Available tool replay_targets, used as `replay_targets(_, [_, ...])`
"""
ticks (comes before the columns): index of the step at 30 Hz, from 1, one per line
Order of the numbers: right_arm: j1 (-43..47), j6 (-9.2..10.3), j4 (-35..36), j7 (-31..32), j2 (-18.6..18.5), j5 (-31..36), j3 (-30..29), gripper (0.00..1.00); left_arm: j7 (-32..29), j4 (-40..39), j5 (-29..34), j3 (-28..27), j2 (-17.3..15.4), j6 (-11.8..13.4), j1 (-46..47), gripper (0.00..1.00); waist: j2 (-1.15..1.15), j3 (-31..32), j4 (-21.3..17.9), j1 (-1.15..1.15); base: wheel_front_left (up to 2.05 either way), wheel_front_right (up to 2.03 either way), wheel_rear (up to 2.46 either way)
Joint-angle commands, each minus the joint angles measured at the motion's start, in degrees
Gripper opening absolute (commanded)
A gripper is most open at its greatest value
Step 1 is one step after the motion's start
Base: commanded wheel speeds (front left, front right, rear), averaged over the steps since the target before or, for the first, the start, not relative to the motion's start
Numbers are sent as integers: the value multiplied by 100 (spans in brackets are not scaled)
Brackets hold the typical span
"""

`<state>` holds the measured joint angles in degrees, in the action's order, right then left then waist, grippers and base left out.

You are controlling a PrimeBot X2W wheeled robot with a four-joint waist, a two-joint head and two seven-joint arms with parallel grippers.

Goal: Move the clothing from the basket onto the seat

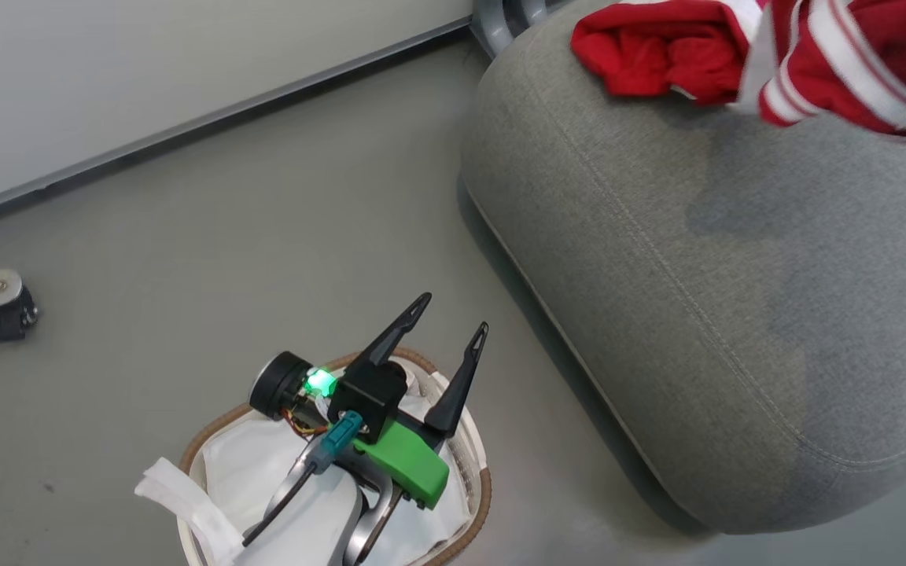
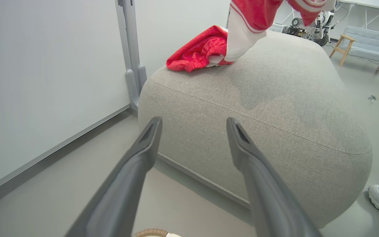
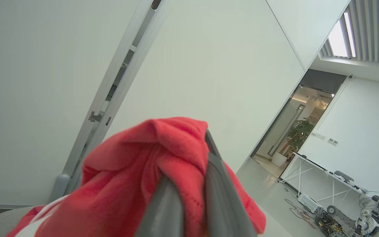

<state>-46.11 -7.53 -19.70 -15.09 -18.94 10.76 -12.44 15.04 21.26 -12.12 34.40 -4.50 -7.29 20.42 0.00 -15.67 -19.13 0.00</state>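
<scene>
Closest in, the left end effector (image 1: 454, 312) hangs right over the basket (image 1: 478, 472), fingers spread wide apart with nothing between them. My guess is it's parked there on purpose: open, and out of the other arm's way. Under it I can only spot the white liner (image 1: 264, 464), no red anywhere. So the basket looks cleaned out, though the arm covers part of it and I can't swear to that.

Just ahead of those open fingers and off to their right is the seat (image 1: 697, 275), with a strip of bare floor (image 1: 264, 236) between it and the basket.

At the seat's far end, well ahead of the left end effector, a loose garment (image 1: 657, 55) sits bunched up on top, so that one counts as delivered. Right next to it the held garment (image 1: 838, 63) dangles over the cushion. The right end effector (image 3: 189, 158) has its fingers pinched together on a fold of it, red cloth heaped up around the tips. From the left wrist view, its white panel looks like it brushes the seat beside the loose garment. It's gripped high so the fabric can drape down onto the cushion. Letting go looks like the only thing left to do.
</scene>
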Motion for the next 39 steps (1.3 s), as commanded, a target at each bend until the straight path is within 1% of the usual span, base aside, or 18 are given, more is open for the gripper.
replay_targets(1, [-243, 8, -117, -11, -144, -37, -57, 0, 20, -38, 71, -15, -84, -21, 154, 100, 0, -664, 530, 0, 0, 0, 0])
replay_targets(4, [-667, 8, -472, -11, -488, -32, -200, 0, 20, -103, 143, 12, -178, -22, 301, 100, 0, -996, 678, 0, 0, 0, 0])
replay_targets(6, [-900, 8, -766, -11, -629, -22, -293, 0, 20, -164, 203, 45, -204, -23, 415, 100, 0, -1244, 787, 0, 0, 0, 0])
replay_targets(9, [-1082, 8, -1177, -11, -709, 58, -396, 0, 19, -221, 268, 86, -235, -24, 554, 100, 0, -1523, 905, 0, 0, 0, 0])
replay_targets(13, [-1078, 8, -1664, -11, -599, 197, -527, 0, 20, -276, 326, 135, -208, -21, 714, 100, 0, -1830, 1021, 0, 0, 0, 0])
replay_targets(17, [-901, 8, -1999, -11, -530, 429, -689, 0, 20, -313, 361, 198, -156, -19, 799, 100, 0, -1987, 1131, 0, 0, 0, 0])
replay_targets(20, [-772, 8, -2108, -11, -348, 519, -811, 0, 20, -346, 309, 208, -144, -19, 780, 100, 0, -2031, 1153, 0, 0, 0, 0])
replay_targets(28, [-508, 8, -2208, -11, -145, 662, -940, 0, 20, -506, 132, 337, -260, -27, 722, 100, 0, -1997, 1052, 0, 0, 0, 0])
replay_targets(29, [-482, 8, -2201, -11, -122, 673, -943, 13, 20, -511, 113, 352, -269, -28, 718, 100, 0, -1980, 1035, 0, 0, 0, 0])
replay_targets(30, [-459, 8, -2179, -11, -84, 680, -951, 39, 20, -514, 94, 365, -283, -28, 713, 100, 0, -1953, 1011, 0, 0, 0, 0])
replay_targets(31, [-437, 8, -2152, -11, -59, 680, -946, 87, 20, -514, 80, 378, -289, -29, 704, 100, 0, -1922, 992, 0, 0, 0, 0])
replay_targets(32, [-388, 8, -2105, -11, -32, 686, -933, 100, 20, -505, 49, 390, -296, -29, 687, 100, 0, -1874, 969, 0, 0, 0, 0])
replay_targets(36, [-151, 8, -1932, -11, 61, 631, -856, 100, 20, -477, -39, 419, -298, -29, 635, 100, 0, -1629, 916, 0, 0, 0, 0])
replay_targets(39, [61, 8, -1806, -11, 42, 613, -767, 100, 20, -464, -94, 385, -257, -30, 560, 100, 0, -1380, 916, 0, 0, 0, 0])
